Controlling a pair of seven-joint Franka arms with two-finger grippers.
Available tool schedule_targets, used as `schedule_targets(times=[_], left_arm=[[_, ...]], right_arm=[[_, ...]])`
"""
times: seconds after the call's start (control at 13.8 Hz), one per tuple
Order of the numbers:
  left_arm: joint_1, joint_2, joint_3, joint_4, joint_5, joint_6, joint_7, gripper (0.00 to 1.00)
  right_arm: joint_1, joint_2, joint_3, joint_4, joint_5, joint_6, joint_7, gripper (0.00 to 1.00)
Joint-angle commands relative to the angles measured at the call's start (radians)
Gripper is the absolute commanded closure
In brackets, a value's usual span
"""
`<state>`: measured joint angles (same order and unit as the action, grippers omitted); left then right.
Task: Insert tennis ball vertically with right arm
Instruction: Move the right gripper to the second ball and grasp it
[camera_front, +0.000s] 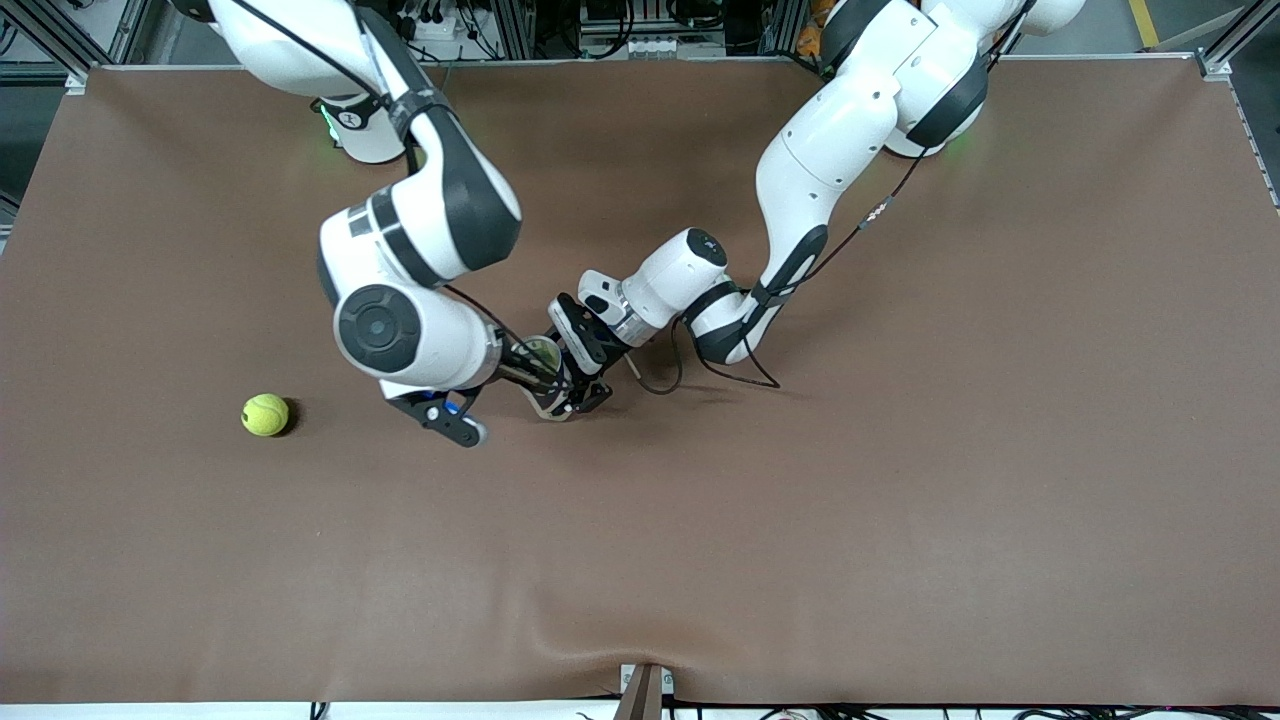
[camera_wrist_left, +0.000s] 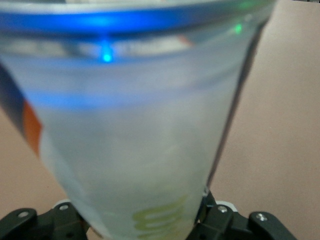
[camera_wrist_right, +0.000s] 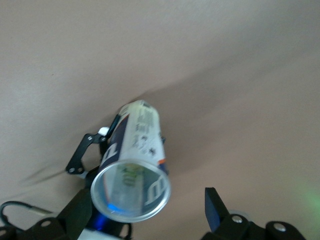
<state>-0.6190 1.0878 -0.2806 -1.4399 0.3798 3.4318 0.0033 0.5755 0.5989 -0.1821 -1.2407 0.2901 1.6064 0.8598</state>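
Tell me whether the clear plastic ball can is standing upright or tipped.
Upright: the clear plastic ball can shows its round open mouth to the right wrist camera above it, gripped low down by the left gripper. The right gripper stands open above it.

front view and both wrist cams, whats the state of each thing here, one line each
tennis ball can: upright, mouth open, held off the table by the left gripper
left gripper: shut on the tennis ball can
right gripper: open, empty, over the can's mouth
tennis ball: loose on the table toward the right arm's end, not held
table: covered with a brown mat
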Motion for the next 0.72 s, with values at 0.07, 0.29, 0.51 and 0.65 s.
schedule_targets(times=[0.07, 0.29, 0.51, 0.65], left_arm=[[0.001, 0.012, 0.006, 0.009, -0.015, 0.010, -0.006, 0.19], [0.002, 0.009, 0.006, 0.007, -0.012, 0.010, -0.006, 0.19], [0.002, 0.009, 0.006, 0.009, -0.015, 0.010, -0.006, 0.19], [0.002, 0.009, 0.006, 0.007, -0.015, 0.010, -0.006, 0.19]], right_arm=[[-0.104, -0.037, 0.004, -0.002, -0.084, -0.101, -0.160, 0.00], [-0.225, -0.037, 0.003, -0.003, -0.143, -0.132, -0.347, 0.00], [-0.333, -0.012, 0.004, -0.011, -0.251, -0.111, -0.565, 0.00], [-0.390, -0.004, 0.004, -0.031, -0.281, -0.066, -0.684, 0.00]])
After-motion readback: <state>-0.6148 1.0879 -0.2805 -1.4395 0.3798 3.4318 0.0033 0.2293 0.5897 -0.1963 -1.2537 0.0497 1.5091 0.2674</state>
